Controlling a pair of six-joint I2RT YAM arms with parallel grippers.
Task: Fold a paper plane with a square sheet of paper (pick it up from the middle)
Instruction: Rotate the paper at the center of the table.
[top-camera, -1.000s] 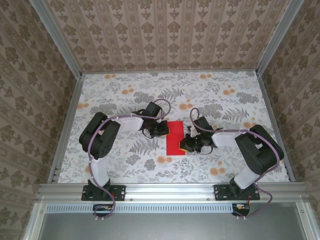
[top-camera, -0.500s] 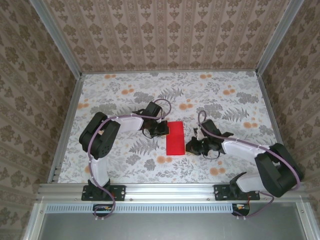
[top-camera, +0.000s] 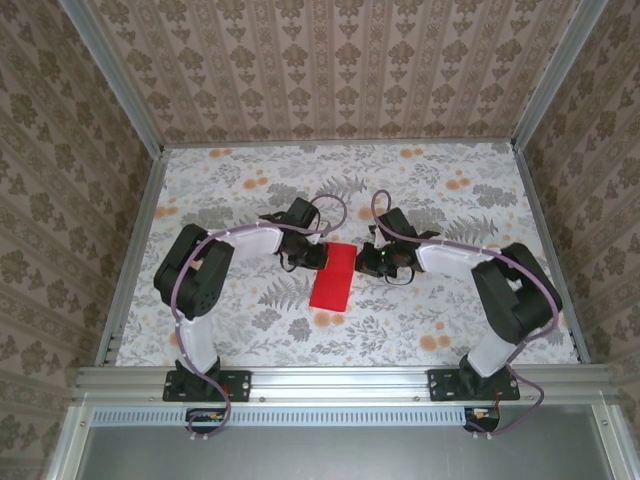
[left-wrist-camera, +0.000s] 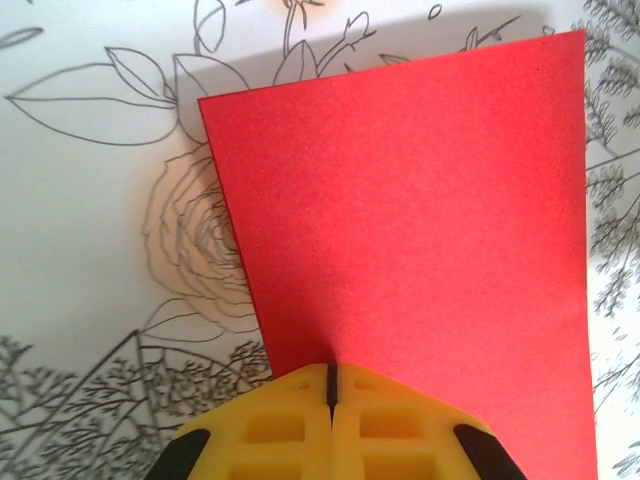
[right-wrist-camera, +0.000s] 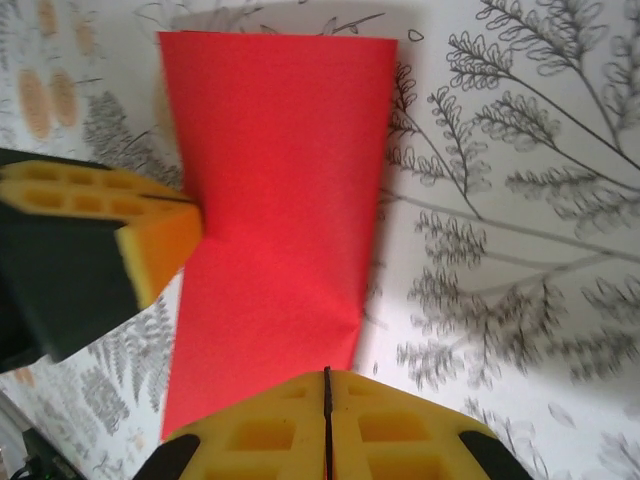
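One sheet of red paper (top-camera: 333, 277) is showing over one table (top-camera: 230, 170). Two arms are standing there, each carrying one gripper: the left gripper (top-camera: 322, 258) and the right gripper (top-camera: 368, 262).

In the overhead view the far end of the red paper (top-camera: 331, 285) is in plain view between the left gripper (top-camera: 318, 257) and the right gripper (top-camera: 368, 262), and their tips are too small there to tell how they meet the sheet. From the left wrist, the paper's near edge is hidden behind the yellow fingers (left-wrist-camera: 280, 425), and its right side runs off the bottom of the picture. From the right wrist, the near edge is likewise hidden, the other gripper's black body is cut off at the left border, and the table (right-wrist-camera: 520, 330) print at the right is blurred.
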